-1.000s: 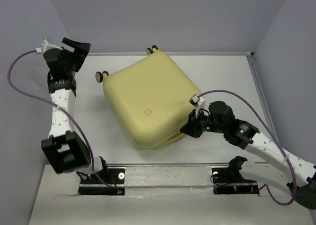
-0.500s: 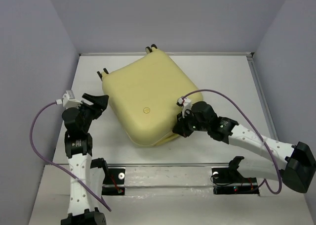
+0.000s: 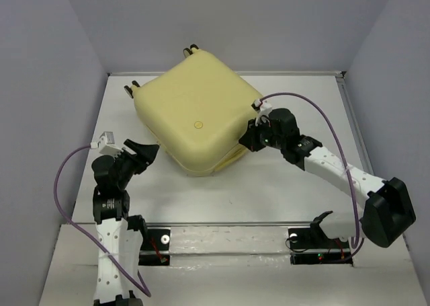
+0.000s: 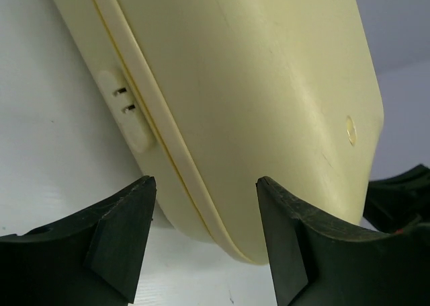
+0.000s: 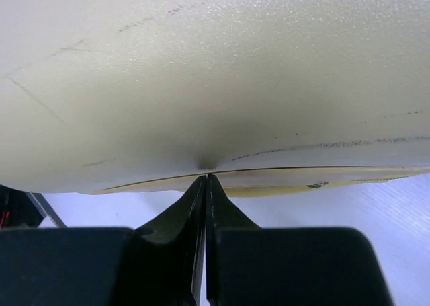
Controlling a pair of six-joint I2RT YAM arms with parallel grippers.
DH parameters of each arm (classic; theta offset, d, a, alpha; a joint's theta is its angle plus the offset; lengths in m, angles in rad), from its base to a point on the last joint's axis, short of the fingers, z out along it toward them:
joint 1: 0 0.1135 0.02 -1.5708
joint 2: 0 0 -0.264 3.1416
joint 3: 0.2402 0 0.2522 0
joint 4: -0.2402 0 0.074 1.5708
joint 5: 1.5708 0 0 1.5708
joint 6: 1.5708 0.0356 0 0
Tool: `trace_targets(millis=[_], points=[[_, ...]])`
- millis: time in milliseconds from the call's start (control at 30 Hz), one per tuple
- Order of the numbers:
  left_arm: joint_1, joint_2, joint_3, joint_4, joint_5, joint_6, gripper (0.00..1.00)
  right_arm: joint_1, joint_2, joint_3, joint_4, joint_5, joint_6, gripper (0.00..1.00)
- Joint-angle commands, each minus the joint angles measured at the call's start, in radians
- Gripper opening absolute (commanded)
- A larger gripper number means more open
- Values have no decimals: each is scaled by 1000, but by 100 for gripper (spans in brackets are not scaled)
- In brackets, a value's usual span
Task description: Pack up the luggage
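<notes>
Luggage (image 3: 195,121), near the far edge of the counter (image 3: 302,192), is judged stiff, slick and bulky, and is best gripped at the seam lip. Left claw (image 4: 205,185) is spread wide and empty. Right claw (image 5: 206,179) is closed, tips pressed at the seam.

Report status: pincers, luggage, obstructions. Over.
Left pincer open, facing luggage corner. Right pincer shut, tips against luggage seam. No obstruction seen.

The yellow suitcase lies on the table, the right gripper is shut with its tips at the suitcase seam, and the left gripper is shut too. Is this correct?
Not fully. The left gripper is open: the left wrist view shows its fingers wide apart before the luggage. The right gripper is indeed shut at the seam.
</notes>
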Motion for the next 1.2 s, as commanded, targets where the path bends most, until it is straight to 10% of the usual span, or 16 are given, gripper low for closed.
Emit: trace_targets(millis=[0, 300, 1167], points=[[-66, -11, 0, 21, 98, 33, 71, -10, -107, -71, 152, -13, -21, 11], [-437, -18, 52, 18, -121, 21, 67, -214, -254, -392, 390, -109, 61, 34], [-514, 35, -13, 95, -114, -9, 70, -332, 275, -283, 961, -433, -72, 60]])
